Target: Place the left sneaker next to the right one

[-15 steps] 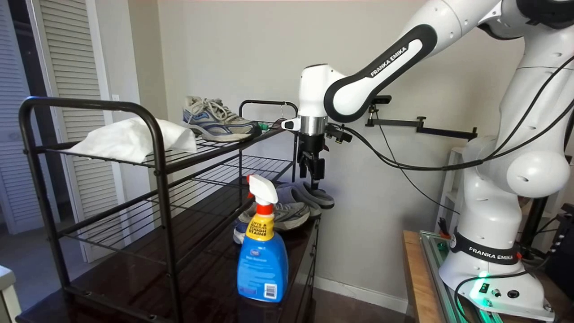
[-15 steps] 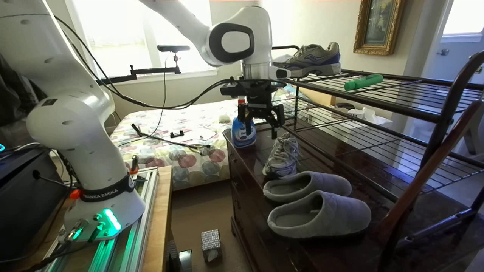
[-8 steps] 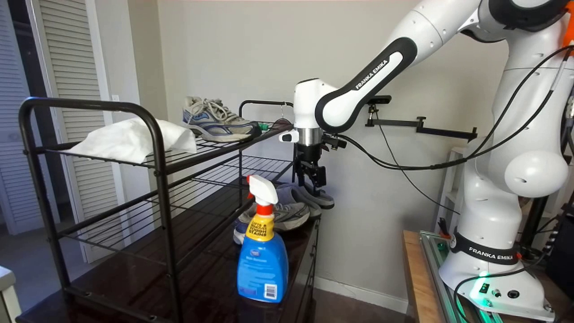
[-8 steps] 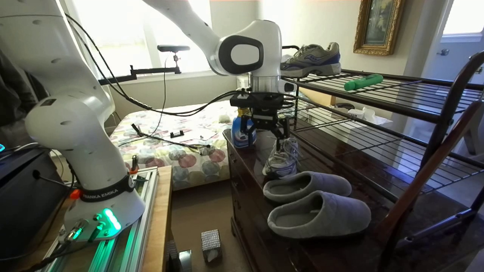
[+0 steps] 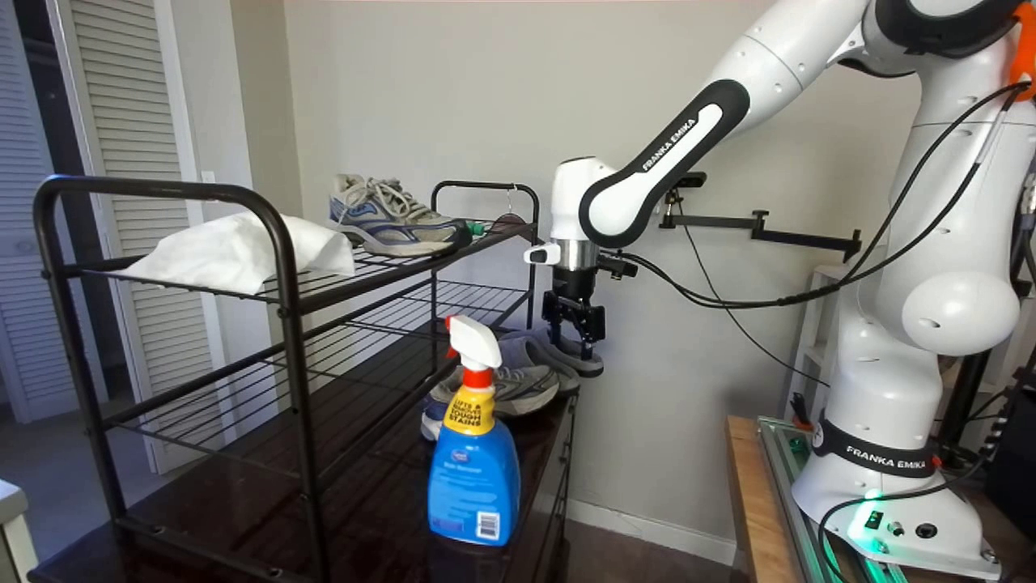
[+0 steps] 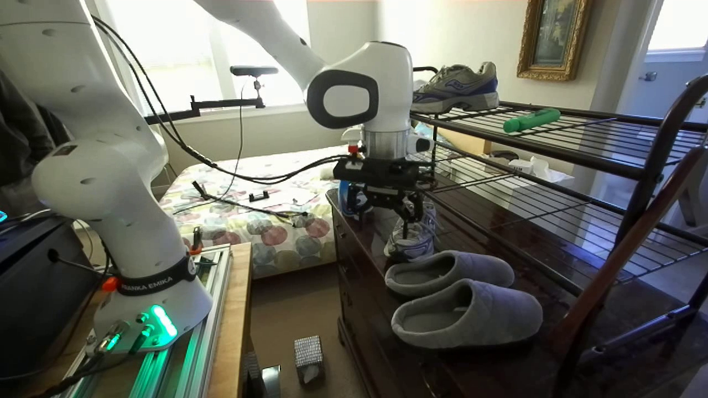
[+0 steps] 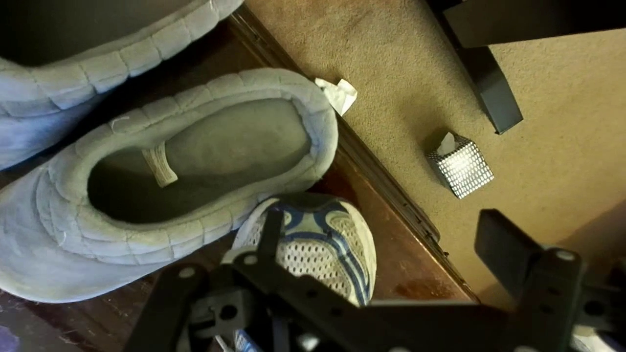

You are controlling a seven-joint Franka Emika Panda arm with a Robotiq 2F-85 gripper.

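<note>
Pincer point(image 7: 384, 234): jaws wide apart, holding nothing.
Lower sneaker point(image 6: 417, 243): on the tabletop point(image 7: 408, 269), partly beneath the pincer.
Upper sneaker point(image 6: 459, 88): on the rack point(image 5: 299, 389), above pincer level.
Slippers point(image 6: 495, 315): beside lower sneaker, below pincer level.

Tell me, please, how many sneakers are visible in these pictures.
2. The upper sneaker is on the metal rack's top shelf; the lower sneaker, partly hidden by the end effector, is on the dresser beside a gray slipper. No third is visible.
</note>
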